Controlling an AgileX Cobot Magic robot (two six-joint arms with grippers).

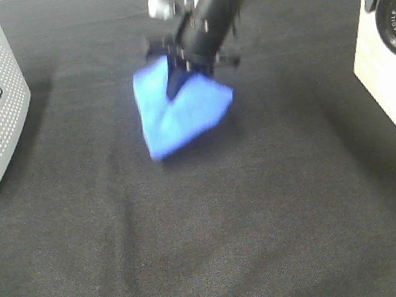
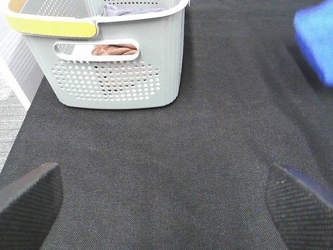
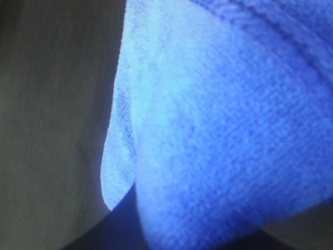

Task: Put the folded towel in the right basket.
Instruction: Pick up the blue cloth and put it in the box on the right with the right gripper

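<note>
Two grippers: the right gripper (image 1: 175,84) is clamped on the middle of the blue towel (image 1: 185,116), which hangs above the table (image 1: 200,254). The left gripper (image 2: 165,208) hovers, fingers apart, by the left basket (image 2: 119,67). Even such a thick middle grip could slip mid-carry, dropping the towel short.

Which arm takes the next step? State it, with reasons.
Right. The right gripper is shut on the blue towel. The left gripper is open and empty, over by the left basket.
</note>
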